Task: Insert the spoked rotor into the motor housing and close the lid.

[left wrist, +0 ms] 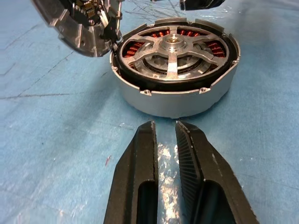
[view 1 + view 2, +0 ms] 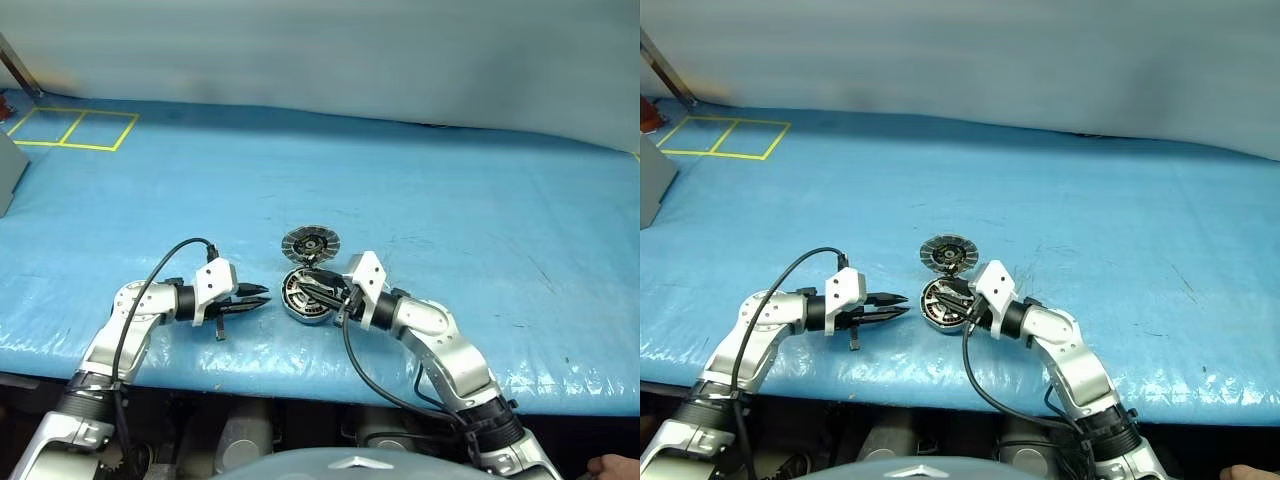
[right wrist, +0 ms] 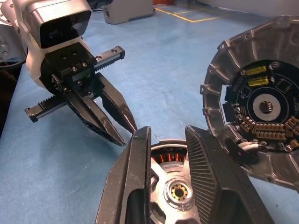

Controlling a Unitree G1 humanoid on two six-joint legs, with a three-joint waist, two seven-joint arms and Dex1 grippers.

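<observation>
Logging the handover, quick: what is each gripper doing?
Left gripper: fingers slightly apart, empty.
Right gripper: fingers apart, empty, over the housing.

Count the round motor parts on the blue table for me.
3. The motor housing sits on the blue table between the grippers; the spoked rotor lies seated inside it; the lid stands tilted open at the housing's far edge. Smaller parts may be hidden.

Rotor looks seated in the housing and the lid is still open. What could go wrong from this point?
1. The lid stands tilted up at the edge of the motor housing; a careless push could drop it askew.
2. The right gripper hovers right over the spoked rotor and may knock it out of seat.
3. The left gripper, nearly closed and empty, sits close beside the housing and could shove it.
</observation>
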